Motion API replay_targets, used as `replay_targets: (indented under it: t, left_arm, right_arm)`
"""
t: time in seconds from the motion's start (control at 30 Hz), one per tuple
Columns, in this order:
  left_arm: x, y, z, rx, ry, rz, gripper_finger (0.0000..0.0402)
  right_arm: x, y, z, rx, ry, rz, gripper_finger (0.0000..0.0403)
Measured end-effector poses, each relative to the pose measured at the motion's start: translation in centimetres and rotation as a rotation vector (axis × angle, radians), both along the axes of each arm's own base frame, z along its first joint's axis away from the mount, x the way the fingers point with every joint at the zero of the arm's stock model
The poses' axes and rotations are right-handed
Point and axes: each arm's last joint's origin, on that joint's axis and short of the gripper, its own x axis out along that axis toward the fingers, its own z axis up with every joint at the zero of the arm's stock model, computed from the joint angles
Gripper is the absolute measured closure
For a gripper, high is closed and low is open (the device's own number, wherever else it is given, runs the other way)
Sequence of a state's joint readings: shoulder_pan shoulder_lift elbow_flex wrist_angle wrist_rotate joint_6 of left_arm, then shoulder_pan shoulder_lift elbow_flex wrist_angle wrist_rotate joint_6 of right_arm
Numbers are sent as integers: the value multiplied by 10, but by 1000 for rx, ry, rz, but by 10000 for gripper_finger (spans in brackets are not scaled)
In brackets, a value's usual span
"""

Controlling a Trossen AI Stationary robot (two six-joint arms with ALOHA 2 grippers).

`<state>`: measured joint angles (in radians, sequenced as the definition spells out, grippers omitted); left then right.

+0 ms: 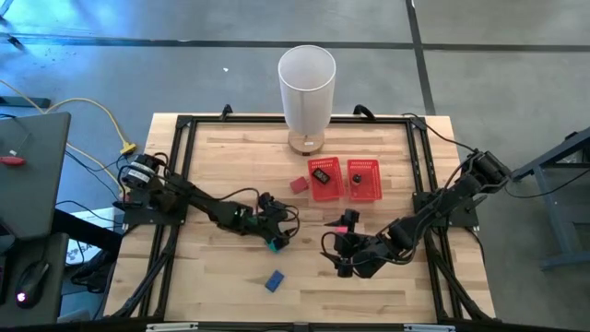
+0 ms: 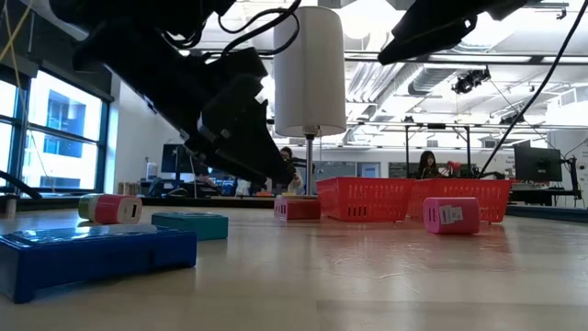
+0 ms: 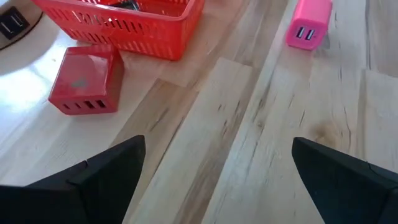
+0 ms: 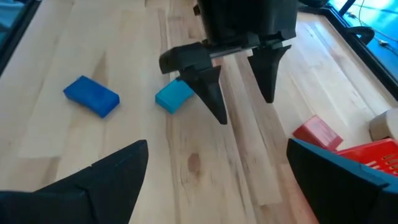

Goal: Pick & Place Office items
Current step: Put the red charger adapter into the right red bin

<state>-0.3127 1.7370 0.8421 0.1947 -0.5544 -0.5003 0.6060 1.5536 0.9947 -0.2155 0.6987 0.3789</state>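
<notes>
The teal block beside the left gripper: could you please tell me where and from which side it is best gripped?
Probably from above, fingers closing across its two long flat sides. The teal block lies flat and low on the table, so a side approach offers little to grip. The open left gripper stands right beside it. The blue block lies apart, leaving room.

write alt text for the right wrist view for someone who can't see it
The left gripper hangs open above the wooden table, jaws spread beside a teal piece. A blue piece lies farther off, and a red piece sits by the red tray.
</notes>
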Motion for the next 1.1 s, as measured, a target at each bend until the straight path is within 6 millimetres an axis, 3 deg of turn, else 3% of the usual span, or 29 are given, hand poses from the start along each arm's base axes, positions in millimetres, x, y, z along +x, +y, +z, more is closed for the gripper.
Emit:
replay_targets:
  t: [0.6, 1.1]
  left_arm:
    - [4, 31, -4, 68, 34, 70, 6]
    - [0, 43, -36, 102, 32, 95, 6]
  right_arm:
    - [-2, -5, -1, -154, 9, -48, 31]
    - [3, -18, -4, -154, 59, -67, 31]
